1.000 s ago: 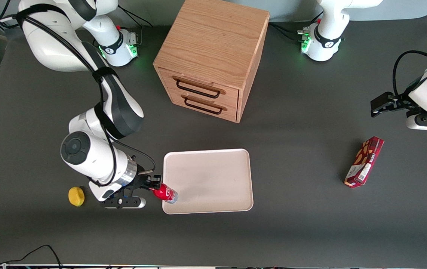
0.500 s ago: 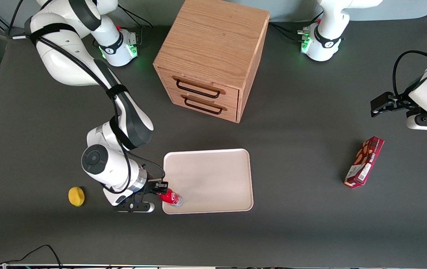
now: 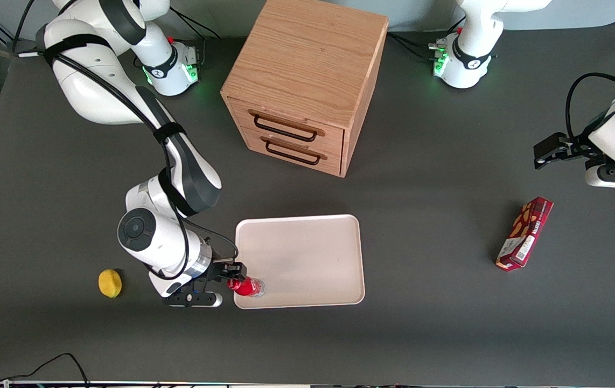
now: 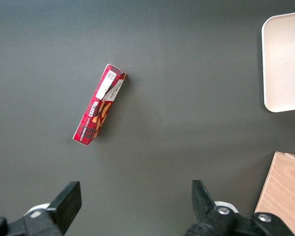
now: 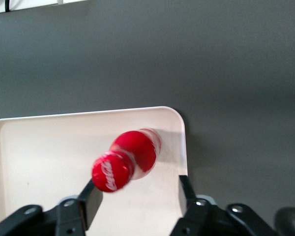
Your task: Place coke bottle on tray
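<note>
Dark desk (image 3: pixel 420 242) carries the tray (image 3: pixel 307 242), where the coke bottle (image 3: pixel 248 286) leans between the gripper (image 5: pixel 135 194)'s parted jaws and could topple.

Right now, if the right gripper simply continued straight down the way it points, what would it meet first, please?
Probably the coke bottle, standing on the tray between the open fingers of the gripper; its cap sits nearest. Depth is unclear.

**My white shell, my black fingers**

My arm (image 3: pixel 124 91) is glossy white with dark grey joint bands, a black cable strapped along it. My gripper (image 3: pixel 235 272) is black; beside each finger (image 5: pixel 91 199) a silver screw sits in my housing
</note>
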Robot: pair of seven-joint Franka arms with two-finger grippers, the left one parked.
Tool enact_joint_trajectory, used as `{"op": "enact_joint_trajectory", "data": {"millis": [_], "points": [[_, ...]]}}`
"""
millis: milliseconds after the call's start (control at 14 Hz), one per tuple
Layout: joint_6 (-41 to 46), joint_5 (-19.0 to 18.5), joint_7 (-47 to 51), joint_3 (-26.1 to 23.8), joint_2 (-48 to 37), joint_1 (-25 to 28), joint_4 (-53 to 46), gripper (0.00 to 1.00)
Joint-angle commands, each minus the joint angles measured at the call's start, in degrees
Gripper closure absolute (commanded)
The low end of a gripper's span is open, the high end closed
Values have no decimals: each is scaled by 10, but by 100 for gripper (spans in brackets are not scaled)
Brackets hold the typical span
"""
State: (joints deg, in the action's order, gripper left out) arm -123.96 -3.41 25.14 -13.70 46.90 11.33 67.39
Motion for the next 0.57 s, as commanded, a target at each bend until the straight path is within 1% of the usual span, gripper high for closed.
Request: {"op": "enact_joint_trajectory", "data": {"millis": [0, 71, 214, 357, 500], "points": [[1, -5, 27, 5, -28, 4, -2, 0], [7, -5, 34, 5, -47, 6, -2, 0], [28, -5, 81, 3, -93, 7, -2, 0], [91, -5, 90, 2, -159, 5, -2, 0], [175, -9, 90, 4, -222, -6, -2, 0]]}}
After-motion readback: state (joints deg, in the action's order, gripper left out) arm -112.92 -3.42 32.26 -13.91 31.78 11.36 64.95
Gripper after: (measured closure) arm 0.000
